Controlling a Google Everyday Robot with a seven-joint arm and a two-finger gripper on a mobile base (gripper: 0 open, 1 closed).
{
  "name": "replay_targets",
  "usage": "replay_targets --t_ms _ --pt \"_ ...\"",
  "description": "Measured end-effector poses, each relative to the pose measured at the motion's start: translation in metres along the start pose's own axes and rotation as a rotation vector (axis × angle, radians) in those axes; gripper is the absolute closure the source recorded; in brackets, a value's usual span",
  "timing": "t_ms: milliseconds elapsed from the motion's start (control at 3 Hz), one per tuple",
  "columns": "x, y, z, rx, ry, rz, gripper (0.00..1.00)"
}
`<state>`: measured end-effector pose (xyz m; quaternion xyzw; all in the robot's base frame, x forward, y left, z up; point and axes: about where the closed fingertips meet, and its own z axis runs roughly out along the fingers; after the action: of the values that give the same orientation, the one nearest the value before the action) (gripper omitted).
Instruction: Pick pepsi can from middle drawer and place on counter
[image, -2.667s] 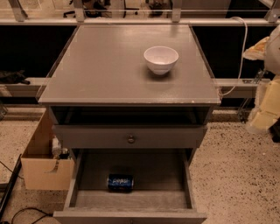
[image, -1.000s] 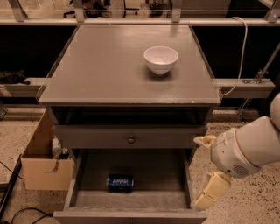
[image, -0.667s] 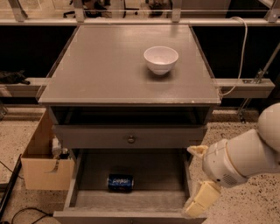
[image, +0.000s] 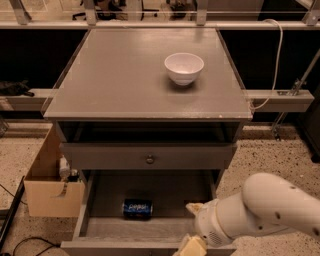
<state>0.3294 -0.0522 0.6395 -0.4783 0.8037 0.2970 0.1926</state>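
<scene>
The pepsi can lies on its side on the floor of the open middle drawer, left of centre. The counter is the wide grey top above it. My gripper is at the drawer's front right part, a short way right of the can and not touching it. Its two cream fingers stand apart, open and empty. The white arm reaches in from the lower right and hides the drawer's right front corner.
A white bowl stands on the counter's right front part. The shut drawer front with a round knob sits above the open drawer. A cardboard box stands on the floor at the left. A cable hangs at the right.
The arm has come in from the right and moved left and down, and the gripper has gone from beside the cabinet to over the drawer's front right. The can has not moved.
</scene>
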Motion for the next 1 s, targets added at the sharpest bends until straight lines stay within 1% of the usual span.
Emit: replay_targets --t_ms 333,667,1000 --pt "0.006 -0.017 0.041 0.058 0.030 0.027 0.00" --pt "-0.008 -0.074 0.049 0.182 0.062 0.008 0.00" --pt "0.002 -0.143 0.017 0.336 0.098 -0.007 0.00"
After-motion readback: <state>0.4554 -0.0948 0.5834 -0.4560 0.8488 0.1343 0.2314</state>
